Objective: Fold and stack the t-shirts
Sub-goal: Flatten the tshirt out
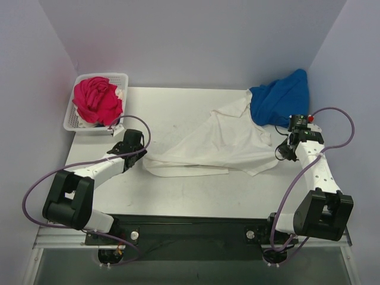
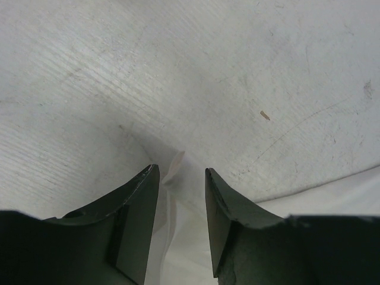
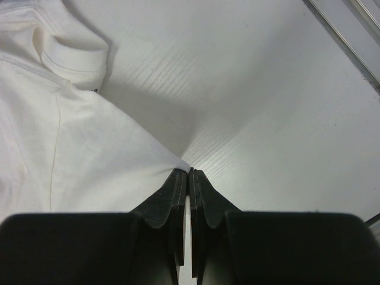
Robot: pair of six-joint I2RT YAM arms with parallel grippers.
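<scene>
One white t-shirt (image 1: 219, 145) corner pinched by right gripper (image 3: 189, 172); left gripper (image 2: 181, 173) parted at opposite edge

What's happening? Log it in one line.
white t-shirt: unfolded mid-table; left tool: open at edge; right tool: shut on its corner; blue t-shirt: far-right; pink t-shirt: in basket

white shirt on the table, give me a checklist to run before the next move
1. The right gripper pinches the edge of the white t-shirt: ok, jaws shut on the cloth.
2. The left gripper holds its corner: not ok, jaws open, cloth lying loose between them.
3. Shirt lies flat: not ok, it is wrinkled and bunched.
4. The blue t-shirt is apart from the white one: not ok, it touches the white one's far corner.
5. The pink t-shirt is out of the way: ok, it is in the basket.
6. Which side faces up: cannot tell.
</scene>
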